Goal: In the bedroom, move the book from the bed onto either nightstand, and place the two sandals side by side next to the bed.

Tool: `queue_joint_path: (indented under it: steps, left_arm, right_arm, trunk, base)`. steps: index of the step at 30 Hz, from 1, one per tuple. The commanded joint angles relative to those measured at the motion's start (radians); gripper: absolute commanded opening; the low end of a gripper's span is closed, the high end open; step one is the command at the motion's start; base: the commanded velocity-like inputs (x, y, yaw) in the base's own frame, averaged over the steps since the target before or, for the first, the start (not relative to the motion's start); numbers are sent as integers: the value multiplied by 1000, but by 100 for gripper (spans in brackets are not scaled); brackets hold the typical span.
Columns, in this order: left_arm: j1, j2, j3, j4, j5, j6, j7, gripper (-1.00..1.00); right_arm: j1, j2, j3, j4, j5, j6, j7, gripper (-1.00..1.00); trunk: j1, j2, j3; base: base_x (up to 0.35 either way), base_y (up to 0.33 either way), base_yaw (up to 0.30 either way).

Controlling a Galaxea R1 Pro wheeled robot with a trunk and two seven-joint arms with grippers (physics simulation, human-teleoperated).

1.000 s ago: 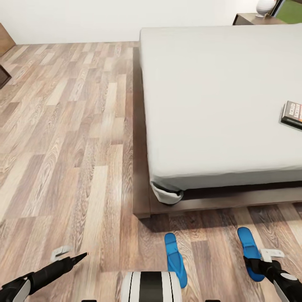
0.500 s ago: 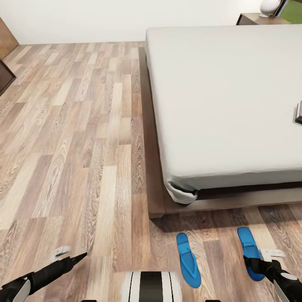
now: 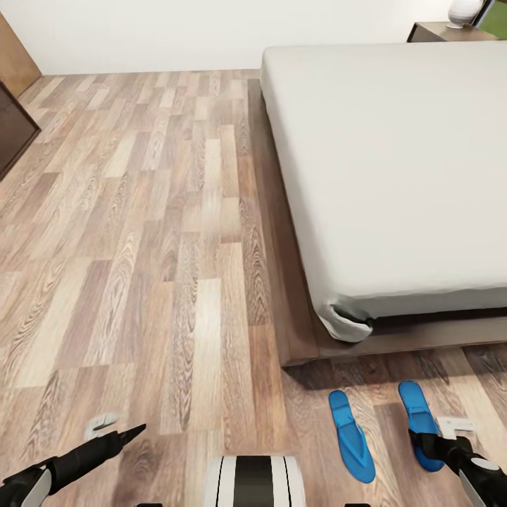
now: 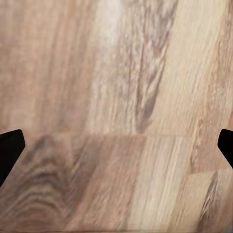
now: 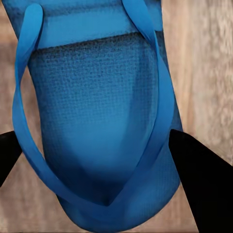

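So the right claw [image 3: 428, 442] is down at the toe end of one blue sandal [image 3: 420, 421], and in the right wrist view the two dark fingers [image 5: 201, 187] sit on either side of that sandal's sole [image 5: 99, 131], strap loop between them. They look like they're clamped on it, holding it just off or right at the floor [image 3: 141, 232] — can't tell which. The other sandal [image 3: 351, 435] lies flat on the planks just beside it, closer to the robot's middle, both near the foot corner of the bed [image 3: 394, 169].

The left claw [image 3: 113, 431] hangs over bare floor with nothing in it; in the left wrist view the fingertips [image 4: 9, 150] sit far apart at the picture's edges, so it's released.

Nightstand [image 3: 440, 30] is way off at the far corner past the mattress.

What could go wrong: that grip is only on the thin sole edge, so the sandal could pivot or slip out while the base moves. Also, setting it down crooked or on top of its partner would ruin the side-by-side bit. The bed frame is close too.
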Motion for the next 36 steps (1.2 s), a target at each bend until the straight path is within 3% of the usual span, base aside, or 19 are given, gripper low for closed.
queue_joint_path:
  steps: [1, 9, 23, 36]
  left_arm:
    - [-1, 0, 2, 1, 7, 10, -3, 100]
    - [0, 0, 2, 1, 7, 10, -2, 100]
    - [0, 0, 1, 1, 7, 9, 25, 100]
    - [0, -1, 0, 1, 7, 10, 30, 100]
  right_arm:
    - [0, 1, -7, -2, 1, 3, 8, -100]
    - [0, 1, -7, -2, 1, 3, 8, -100]
    - [0, 1, -7, -2, 1, 3, 8, -100]
    - [0, 1, -7, -2, 1, 3, 8, -100]
  trunk:
    - [0, 0, -1]
    - [0, 0, -1]
    - [0, 0, -1]
    - [6, -3, -51]
  base:
    - [0, 322, 0]
    - [0, 288, 0]
    - [0, 16, 0]
    - [0, 0, 0]
